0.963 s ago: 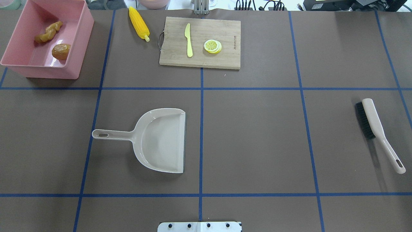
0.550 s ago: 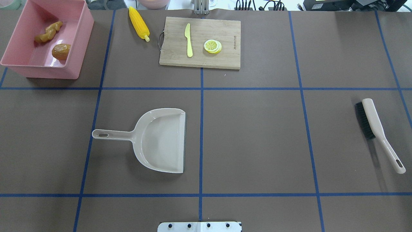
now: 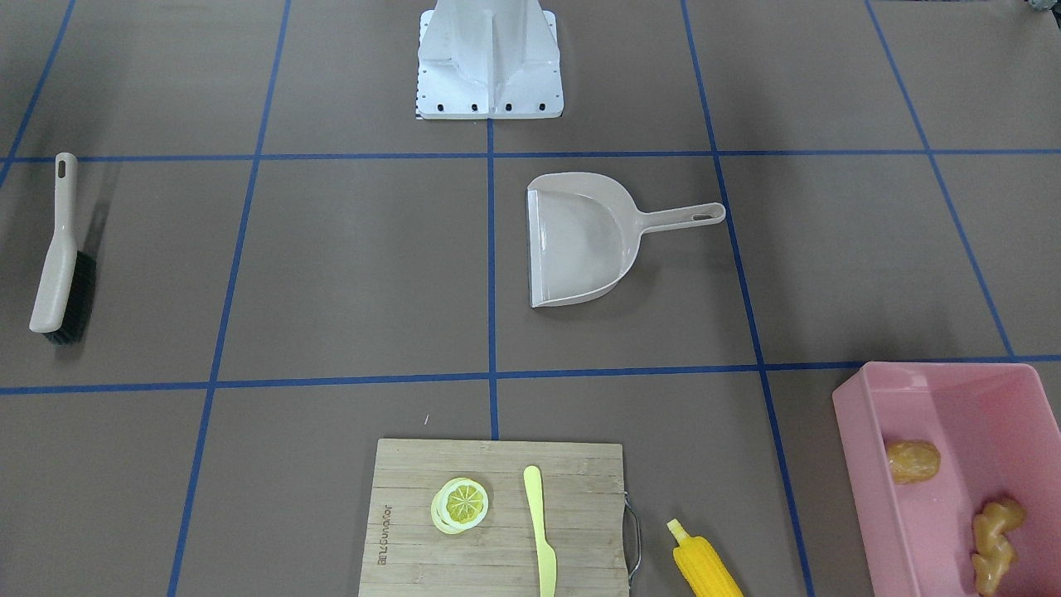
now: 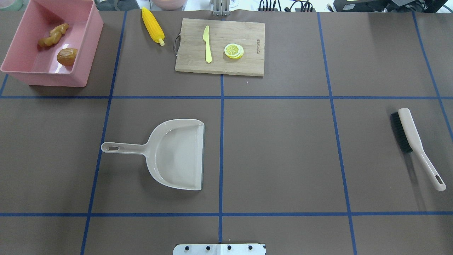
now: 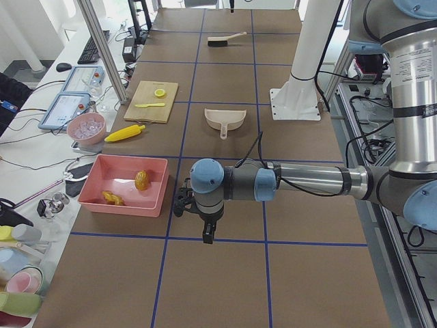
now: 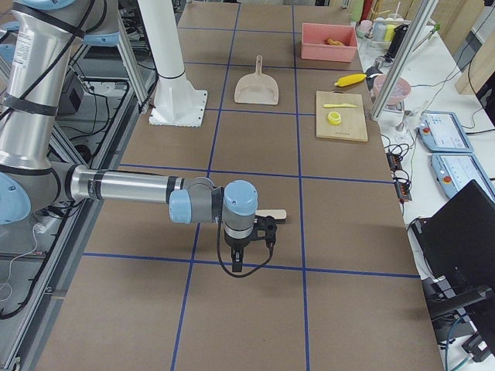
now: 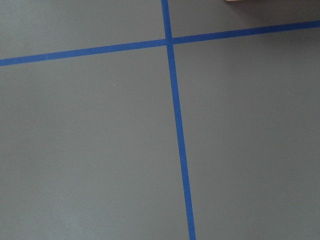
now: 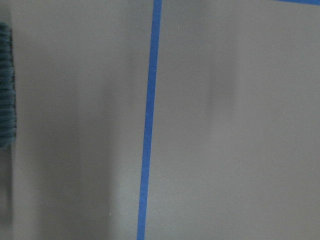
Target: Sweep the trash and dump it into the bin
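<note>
The pink bin (image 4: pixel 46 78) stands at the far left of the table, with the tan ginger root (image 4: pixel 53 35) and the orange-brown potato (image 4: pixel 67 56) inside it. The yellow corn cob (image 4: pixel 153 25) lies on the table between the bin and the cutting board. Neither gripper appears in the overhead or front views. In the exterior left view my left gripper (image 5: pixel 207 236) hangs over bare table near the bin (image 5: pixel 123 203); I cannot tell its state. In the exterior right view my right gripper (image 6: pixel 238 261) hangs by the brush (image 6: pixel 271 215); I cannot tell its state either.
A beige dustpan (image 4: pixel 177 156) lies left of centre, mouth facing right. A beige brush (image 4: pixel 410 136) with dark bristles lies at the right edge. The wooden cutting board (image 4: pixel 247 67) at the back holds a yellow knife (image 4: pixel 207 44) and lemon slice (image 4: pixel 234 51).
</note>
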